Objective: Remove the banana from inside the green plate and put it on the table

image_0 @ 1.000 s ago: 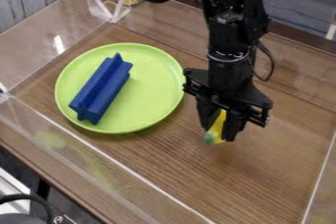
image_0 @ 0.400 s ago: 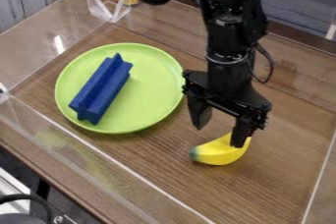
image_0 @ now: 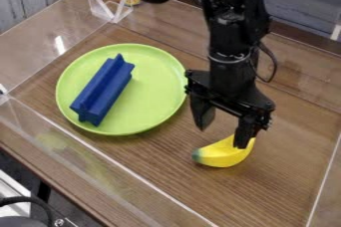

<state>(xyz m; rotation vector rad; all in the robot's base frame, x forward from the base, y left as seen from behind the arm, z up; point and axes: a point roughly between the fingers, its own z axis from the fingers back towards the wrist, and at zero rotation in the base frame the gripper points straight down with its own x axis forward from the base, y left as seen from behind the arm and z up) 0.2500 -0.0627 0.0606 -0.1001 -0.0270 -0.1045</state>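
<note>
One small banana [image_0: 224,154] lies on the table [image_0: 286,92] beside the plate [image_0: 158,97]; gripper [image_0: 225,131] wide, empty. It looks light, stiff, slick; mid-curve grips best.

- The green plate [image_0: 158,107] sits on the table [image_0: 134,186], left of centre.
- A ridged block [image_0: 102,88] lies in the plate, toward its nine o'clock side.
- The banana [image_0: 222,154] lies on the table, off the plate at its four o'clock.
- The gripper [image_0: 225,128] stands directly above the banana, one finger's tip overlapping it in view.
</note>
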